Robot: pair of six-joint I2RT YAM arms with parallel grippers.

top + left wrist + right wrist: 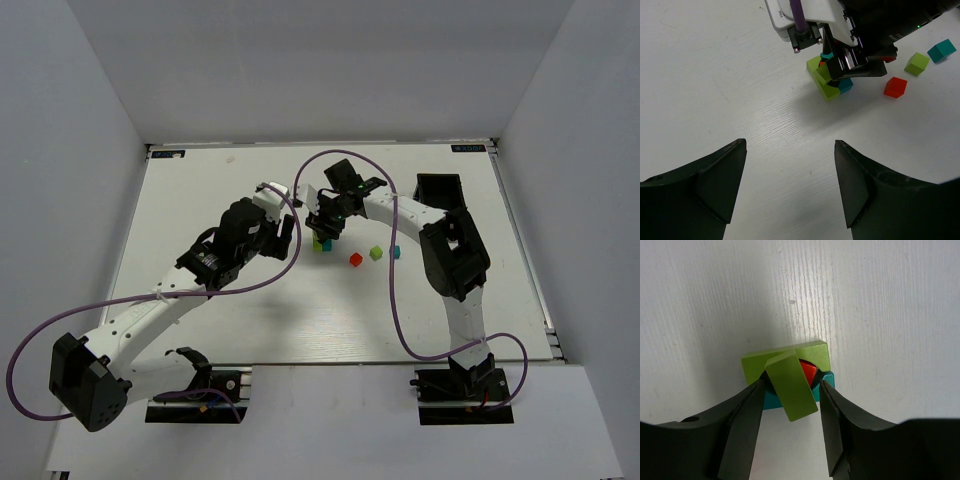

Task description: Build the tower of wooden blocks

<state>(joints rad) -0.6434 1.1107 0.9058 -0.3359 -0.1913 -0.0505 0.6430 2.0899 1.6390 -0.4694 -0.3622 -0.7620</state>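
Fingers [705,185] spread and empty, the left hand [790,145] hangs over the table [200,190] a little left of the wood block tower [321,243], which stands mid-table. The right hand [328,224] straddles its skewed lime top block [790,385], though I cannot tell whether its fingers [740,425] grip it or merely flank it. Painted wood this small looks light, stiff and a bit slick, so I'd pinch two opposite flat faces squarely and gently, the narrow stack being easy to topple; a loose red cube [355,259], a lime cube [376,252] and a teal cube [395,251] lie to its right.
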